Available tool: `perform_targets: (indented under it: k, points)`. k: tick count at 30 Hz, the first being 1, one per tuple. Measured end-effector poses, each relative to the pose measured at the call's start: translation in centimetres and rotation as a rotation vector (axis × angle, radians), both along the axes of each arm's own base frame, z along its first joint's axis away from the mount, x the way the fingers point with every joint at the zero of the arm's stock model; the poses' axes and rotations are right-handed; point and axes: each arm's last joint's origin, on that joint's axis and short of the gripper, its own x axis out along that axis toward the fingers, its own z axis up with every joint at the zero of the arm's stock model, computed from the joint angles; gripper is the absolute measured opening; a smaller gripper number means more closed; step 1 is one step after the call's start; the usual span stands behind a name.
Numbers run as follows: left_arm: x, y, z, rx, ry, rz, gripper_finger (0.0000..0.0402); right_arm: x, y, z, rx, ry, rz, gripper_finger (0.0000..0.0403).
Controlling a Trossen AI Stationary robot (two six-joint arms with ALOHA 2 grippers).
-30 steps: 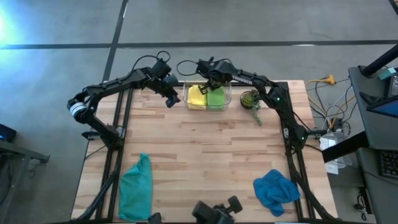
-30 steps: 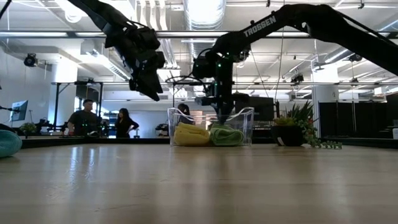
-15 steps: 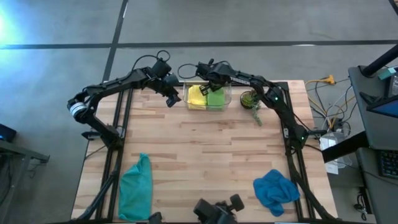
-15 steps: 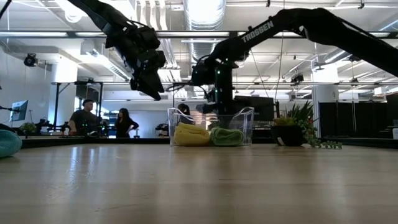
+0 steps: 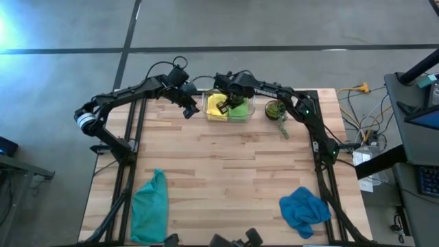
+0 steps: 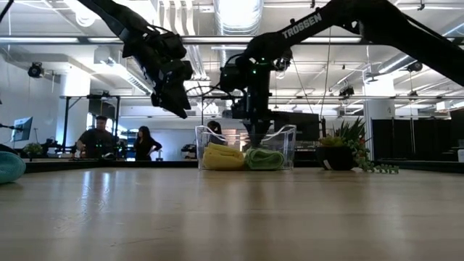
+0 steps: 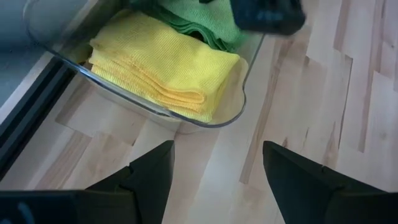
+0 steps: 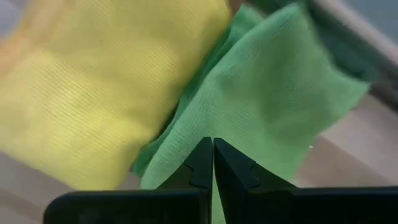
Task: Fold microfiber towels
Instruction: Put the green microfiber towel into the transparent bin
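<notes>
Since a second ago the right gripper (image 6: 255, 138), fingers pressed together on nothing, has shifted sideways, still low in the clear bin (image 5: 248, 113); the left gripper (image 5: 189, 110) stays spread and empty beside the bin. Four towels: yellow towel (image 7: 163, 70) and green towel (image 8: 273, 118) folded in the bin, the green partly hidden overhead by the right arm. The teal towel (image 5: 149, 207) and blue towel (image 5: 302, 208) lie crumpled far from the bin.

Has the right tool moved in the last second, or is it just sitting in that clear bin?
Yes. The right tool has shifted sideways, still down at the towels in the bin, shut and empty; the green towel lies below.
</notes>
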Motion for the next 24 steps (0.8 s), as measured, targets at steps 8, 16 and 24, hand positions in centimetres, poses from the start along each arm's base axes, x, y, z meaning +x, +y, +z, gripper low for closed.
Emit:
perform_targets:
  k: [8, 16, 24]
  points:
    - [0.1, 0.1, 0.1, 0.011, -0.013, 0.000, 0.0228, 0.0, 0.6, -1.4, 0.048, 0.012, 0.017, 0.0008]
    - [0.1, 0.1, 0.1, 0.011, -0.013, 0.000, 0.0228, 0.2, 0.6, -0.4, 0.015, -0.009, 0.012, 0.0009]
    - [0.1, 0.1, 0.1, 0.011, -0.013, 0.000, 0.0228, 0.9, 1.5, -0.2, 0.013, -0.025, 0.037, 0.0008]
